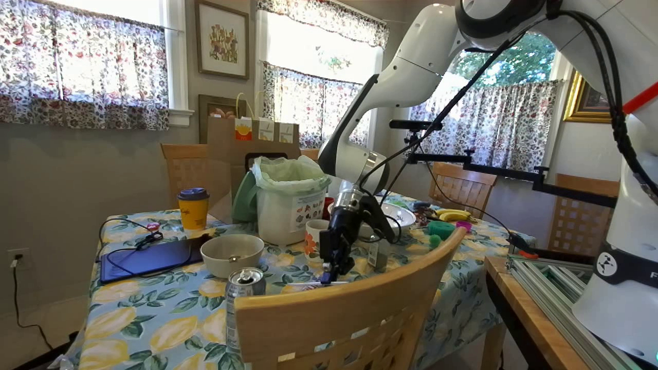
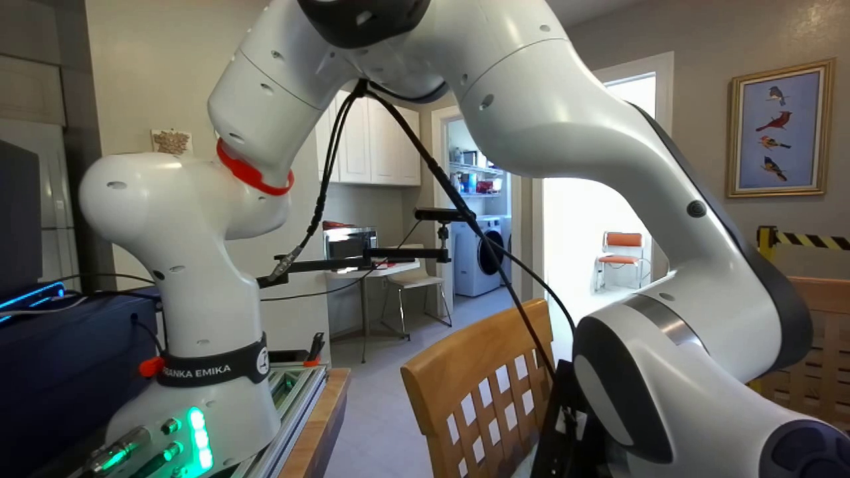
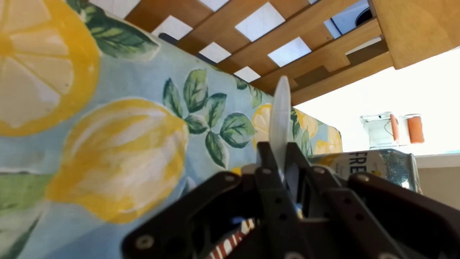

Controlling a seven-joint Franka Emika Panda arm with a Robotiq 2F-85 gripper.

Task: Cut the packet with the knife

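White plastic-looking knife (image 3: pixel 280 115) pinched tight in my end effector (image 3: pixel 278 151), striped packet (image 3: pixel 230 243) (I think) close beside it, mostly hidden. I can't see anything pinning it, so sawing might just drag it, and overshooting could tip the can (image 3: pixel 361 163) ahead.

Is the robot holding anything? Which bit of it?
The gripper holds the knife, its pale blade poking out past the fingertips. Whether they pinch handle or blade's base, I can't tell.

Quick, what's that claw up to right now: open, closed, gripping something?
The claw: closed, holding the knife.
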